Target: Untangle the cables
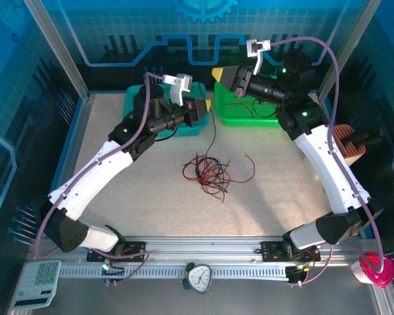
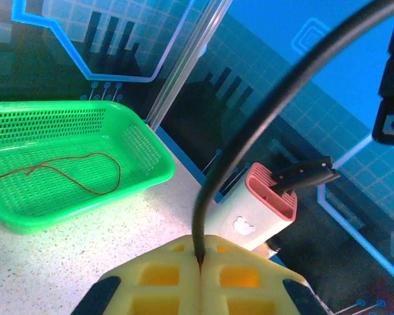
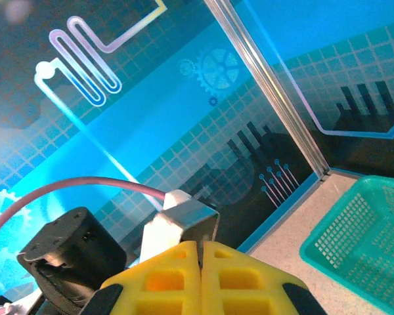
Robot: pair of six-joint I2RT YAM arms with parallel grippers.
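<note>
Left gripper [image 2: 199, 266], blocky yellow, pinches a thin black cable [image 2: 198, 226].

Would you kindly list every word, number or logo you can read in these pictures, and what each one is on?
No text can be read.
Calculator: key labels too small.
Clock: dial numbers too small.
White holder: pale emblem, blurred, no letters.
</note>
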